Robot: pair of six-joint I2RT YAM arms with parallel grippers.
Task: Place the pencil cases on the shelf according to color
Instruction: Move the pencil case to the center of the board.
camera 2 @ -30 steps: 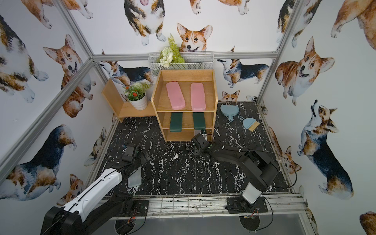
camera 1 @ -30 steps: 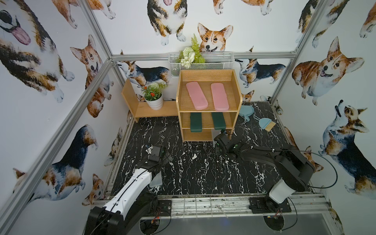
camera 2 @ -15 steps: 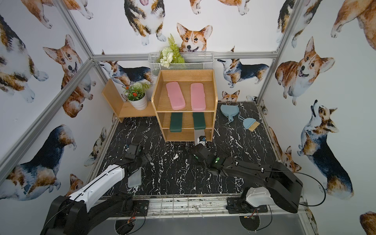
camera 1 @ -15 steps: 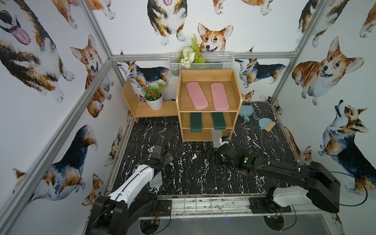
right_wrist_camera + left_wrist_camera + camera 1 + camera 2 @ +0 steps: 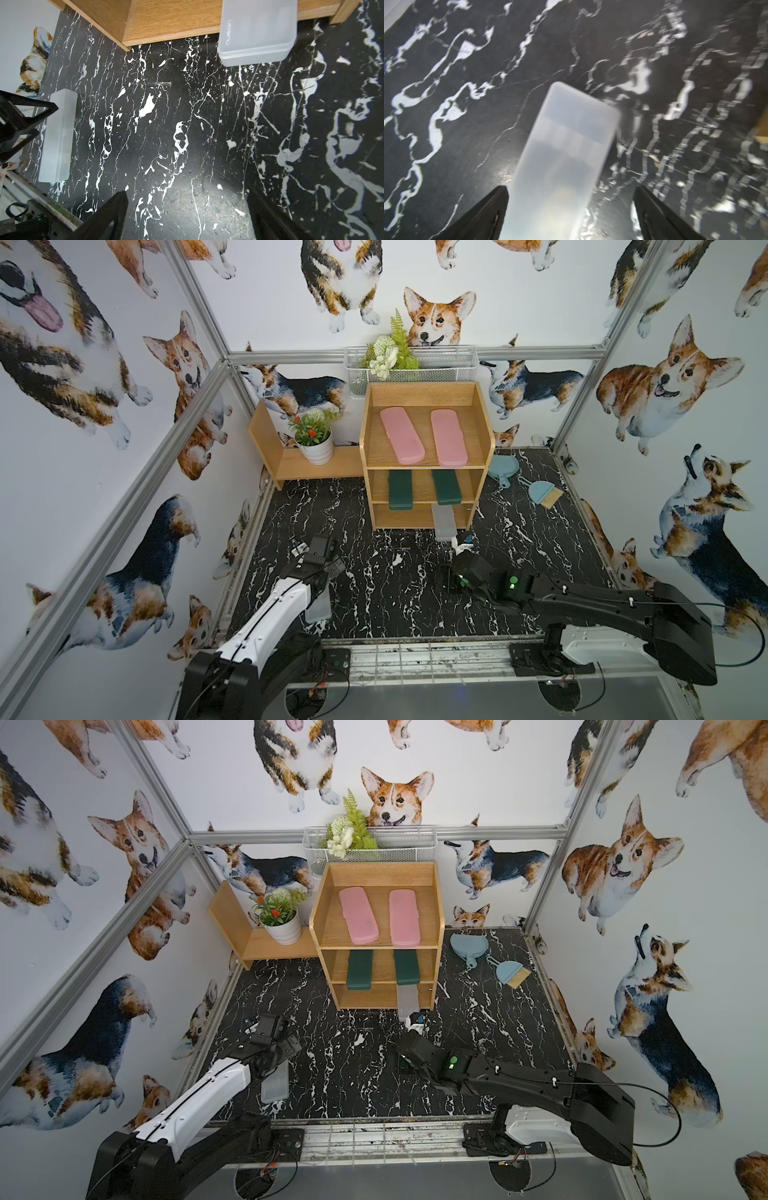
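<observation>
The right pincer (image 5: 187, 192) gapes wide and empty, near a frosted pencil case (image 5: 257, 33) that lies half in the bottom tier of the shelf (image 5: 484, 423) at twelve o'clock, its near end jutting over the floor (image 5: 395, 593). I'd reckon it light, stiff and slick; nudge that end, or pinch across its narrow width. The shelf's right post sits close beside it. At eight o'clock the left pincer (image 5: 570, 188), also spread, straddles the other frosted case (image 5: 566, 135) flat on the floor. Open floor lies between; dustpan (image 5: 503, 466) and brush (image 5: 545, 494) keep to two o'clock.
</observation>
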